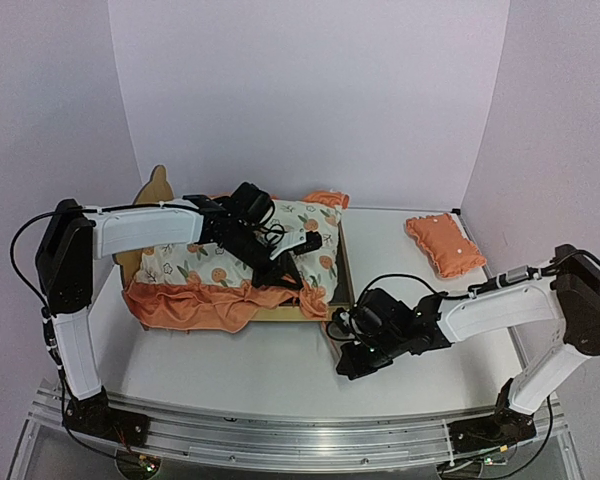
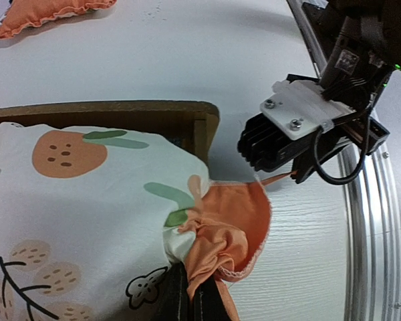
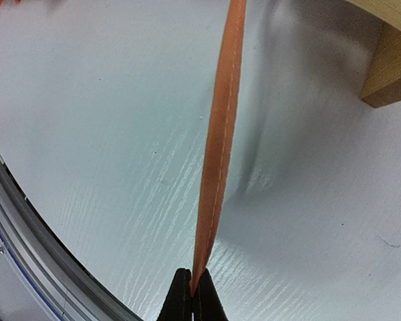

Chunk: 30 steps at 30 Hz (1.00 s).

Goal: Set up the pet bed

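The pet bed [image 1: 158,187] is a light plywood frame at the back left, its foot corner [image 2: 204,127] bare. An orange-print ruffled mattress pad [image 1: 240,262] lies bunched across it, spilling over the near rail. My left gripper [image 1: 292,280] is shut on the pad's orange ruffle [image 2: 220,234] at the foot corner, with its fingertips [image 2: 180,301] pinching the cloth. My right gripper [image 1: 338,325] sits low on the table just beyond that corner. It is shut on a thin orange strap [image 3: 217,154], which runs taut from its fingertips [image 3: 184,301] up toward the pad.
A small orange pillow [image 1: 445,243] lies on the table at the back right, apart from the bed. The bed's wooden leg [image 3: 387,73] stands close to the right gripper. The metal rail [image 1: 300,430] runs along the near edge.
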{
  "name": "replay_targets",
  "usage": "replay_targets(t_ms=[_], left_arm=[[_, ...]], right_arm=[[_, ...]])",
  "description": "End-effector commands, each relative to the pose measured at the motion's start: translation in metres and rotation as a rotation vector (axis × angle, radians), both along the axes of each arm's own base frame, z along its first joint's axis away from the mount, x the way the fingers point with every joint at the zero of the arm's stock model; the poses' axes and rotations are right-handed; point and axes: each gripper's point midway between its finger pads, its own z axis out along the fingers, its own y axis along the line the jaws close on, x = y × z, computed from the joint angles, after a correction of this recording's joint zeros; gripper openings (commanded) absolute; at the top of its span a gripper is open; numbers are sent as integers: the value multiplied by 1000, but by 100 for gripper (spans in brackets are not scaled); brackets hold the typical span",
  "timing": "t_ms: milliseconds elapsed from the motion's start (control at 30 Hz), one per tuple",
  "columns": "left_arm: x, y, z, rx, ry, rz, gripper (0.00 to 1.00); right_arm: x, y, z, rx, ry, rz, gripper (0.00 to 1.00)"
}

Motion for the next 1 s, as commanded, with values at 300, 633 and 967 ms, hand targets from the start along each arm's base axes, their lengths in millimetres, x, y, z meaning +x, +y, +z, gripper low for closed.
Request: replay_targets(t_ms=[300, 633, 967], left_arm=[[-32, -9, 29, -74, 185, -67, 0], [-26, -17, 12, -50, 246, -39, 0], [-23, -20, 10, -51, 279, -17, 0]], right_arm=[[-10, 7, 12, 26, 25, 63, 12], [4, -1, 61, 84, -153, 41, 42], [36, 92, 120, 404, -388, 14, 40]])
